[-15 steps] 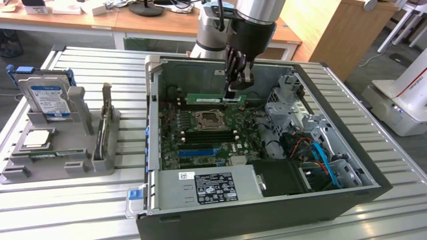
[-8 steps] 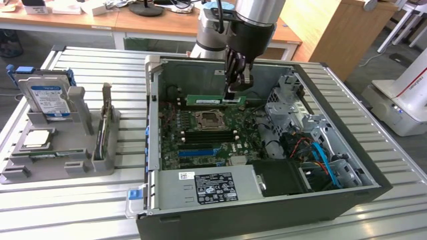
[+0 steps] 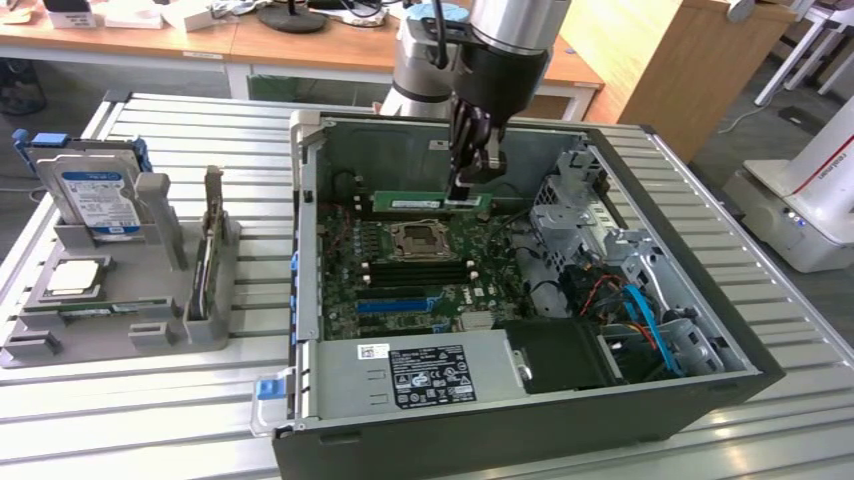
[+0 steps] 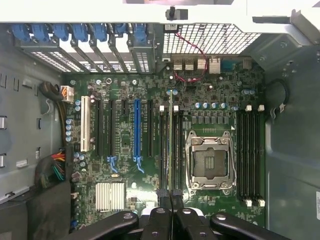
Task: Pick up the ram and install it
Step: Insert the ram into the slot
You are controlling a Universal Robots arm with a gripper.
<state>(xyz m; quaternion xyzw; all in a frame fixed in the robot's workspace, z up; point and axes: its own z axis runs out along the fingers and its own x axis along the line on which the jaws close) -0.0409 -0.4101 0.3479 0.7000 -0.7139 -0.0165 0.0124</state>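
Your tool [image 3: 470, 188] is clamped shut on the ram [image 3: 424, 201] inside the open computer case [image 3: 534, 440].
The ram hangs on edge over the motherboard [image 4: 127, 172], beside the empty processor socket [image 4: 210, 162]. The case sits on a slatted metal bench [image 3: 134, 420], and a parts holder [image 3: 147, 330] stands well apart.

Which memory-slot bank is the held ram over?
The ram lines up with the bank between processor socket and blue slot, not the one beyond the socket.

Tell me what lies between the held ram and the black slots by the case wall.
The empty processor socket, metal-framed, sits between the ram and those slots in the wrist view.
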